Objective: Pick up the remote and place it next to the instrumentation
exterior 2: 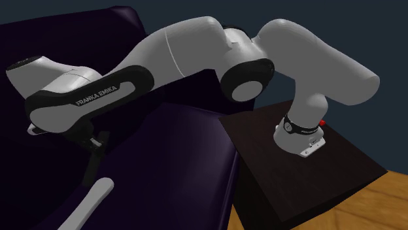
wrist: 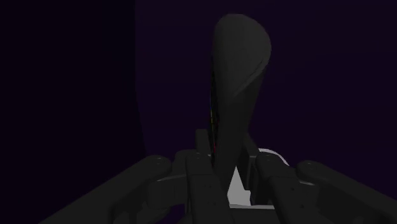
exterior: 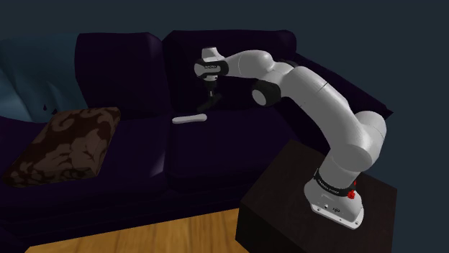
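First, at the shoulder view's left, a brown, scroll-patterned square cushion [exterior: 65, 144] rests on the dark purple upholstered sofa [exterior: 216, 154]. Toward the middle, a slim, pale grey, bar-shaped object [exterior: 189, 119] lies flat on the seat, near the backrest. Just above the pale bar's right-hand end hangs the all-black two-finger gripper [exterior: 208, 108], carried by the white arm with dark joints [exterior: 316, 93]. The arm rises from the dark box stand [exterior: 288, 208] at lower right.

The fingers clasp the dark remote.

Judged by its form, the remote is light and stiff, with a smooth shell that may slip. It is best pinched across its narrow width nearer the middle than the end, so that it does not tip. The soft seat will likely yield under any downward press.

The shoulder view alone gives the pale bar's whole length and its place on the sofa. The second exterior view adds the small gap between remote and pale bar. The wrist view shows the remote [wrist: 238, 70] shadowed, running out from between the fingers, with tiny coloured specks along one edge.
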Tool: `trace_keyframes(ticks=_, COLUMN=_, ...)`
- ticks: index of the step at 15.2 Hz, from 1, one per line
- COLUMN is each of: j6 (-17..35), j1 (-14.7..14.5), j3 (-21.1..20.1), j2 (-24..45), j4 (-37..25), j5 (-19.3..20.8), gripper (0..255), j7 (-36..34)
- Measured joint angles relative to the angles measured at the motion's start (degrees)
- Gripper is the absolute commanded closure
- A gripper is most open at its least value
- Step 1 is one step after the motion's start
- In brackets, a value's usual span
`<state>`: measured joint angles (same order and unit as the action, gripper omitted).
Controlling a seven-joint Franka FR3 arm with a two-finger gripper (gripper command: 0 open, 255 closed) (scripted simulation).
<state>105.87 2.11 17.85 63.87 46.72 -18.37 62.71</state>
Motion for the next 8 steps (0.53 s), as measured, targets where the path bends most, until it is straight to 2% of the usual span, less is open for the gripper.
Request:
trace_keyframes(ticks=3, j6=1.82, j1=-0.25, j3=-0.11, j2=0.25, j4=1.5, j5=-0.19, gripper=255, j7=0.29)
trace_keyframes(ticks=5, j6=0.0, j1=0.15, j3=-0.14, j2=1.35, j4=-0.83, j5=-0.2, gripper=255, j7=-0.18)
trace_keyframes(ticks=8, j6=1.73, j1=-0.32, j3=-0.06, j2=0.82, j4=0.84, j5=-0.34, gripper=255, j7=0.02)
